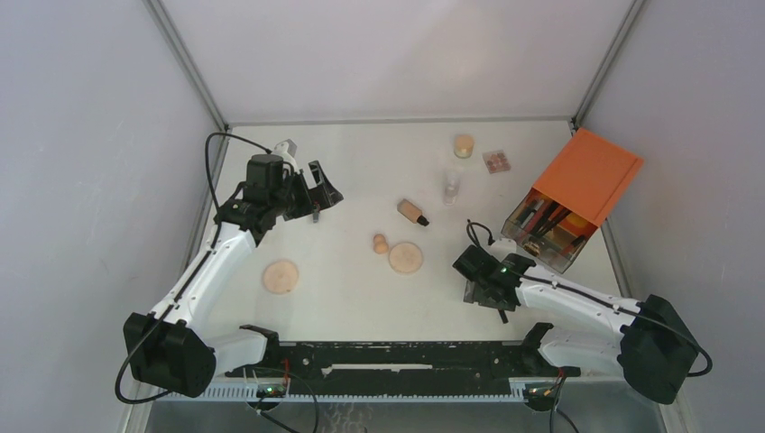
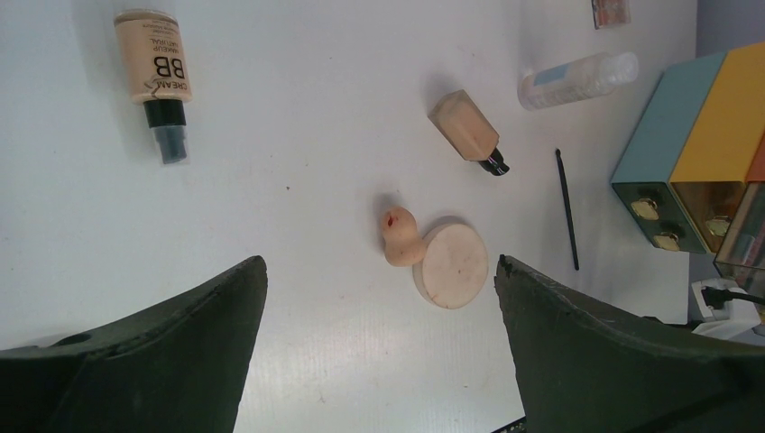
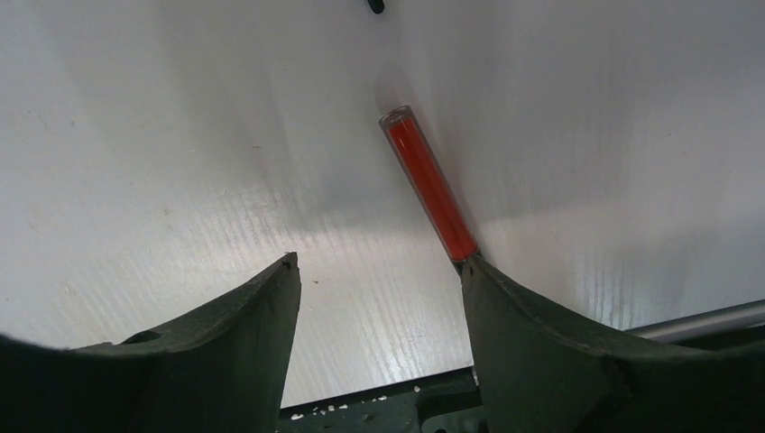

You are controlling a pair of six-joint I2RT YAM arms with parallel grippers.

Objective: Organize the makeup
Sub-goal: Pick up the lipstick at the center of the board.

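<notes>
Right wrist view: the right tool is seen open with nothing held, its two dark fingers spread low over the white surface. A red lip gloss tube with a dark cap is laid flat there, at centre-right of the frame and off the middle of the gap. Its lower end is met by the fingertip at lower right, though contact cannot be confirmed.

A miss is judged likely if the fingers are closed from here. The tube would be caught only at its end, or nudged by one finger first, and a round, smooth barrel could be rolled or spun away. A lopsided pinch could also let it slip when lifted.

The long axis is set on a diagonal, from upper centre down to lower right. The clear bottom end is pointed toward the top of the frame, away from the tool; the other end is hidden behind the fingertip.

In the left wrist view the left tool is shown wide open and empty.
</notes>
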